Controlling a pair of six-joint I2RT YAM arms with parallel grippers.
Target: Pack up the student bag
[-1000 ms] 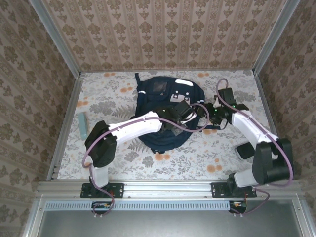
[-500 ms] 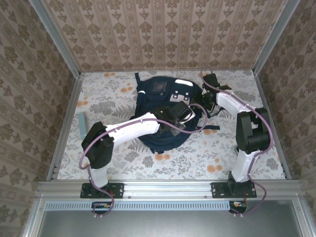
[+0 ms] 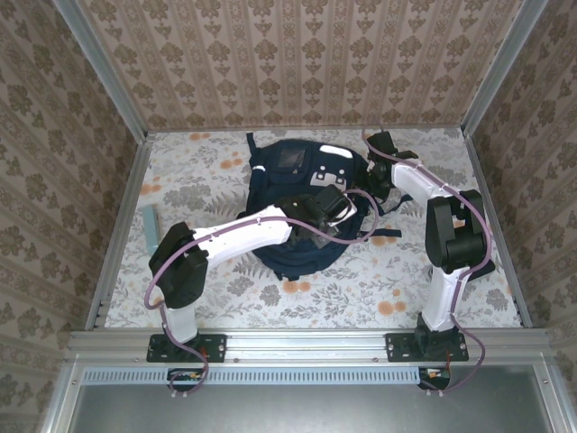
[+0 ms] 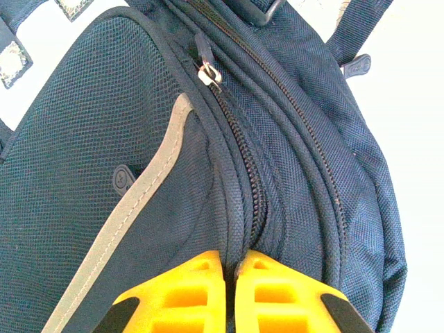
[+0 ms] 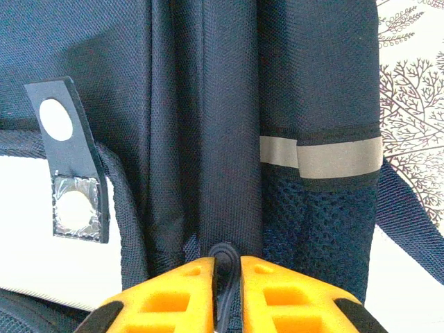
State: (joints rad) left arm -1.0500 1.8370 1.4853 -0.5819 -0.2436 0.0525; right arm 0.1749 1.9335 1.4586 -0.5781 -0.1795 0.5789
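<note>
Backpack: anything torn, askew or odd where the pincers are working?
Nothing stands out. The backpack lies flat, fabric intact, visible zips closed. Left pincer pinches the zip seam; right pincer pinches a dark pull tab.

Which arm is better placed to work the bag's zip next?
Right, probably. The right fingers pinch a dark pull tab on the bag; the left fingers only clamp fabric beside a zip, short of its metal slider.
</note>
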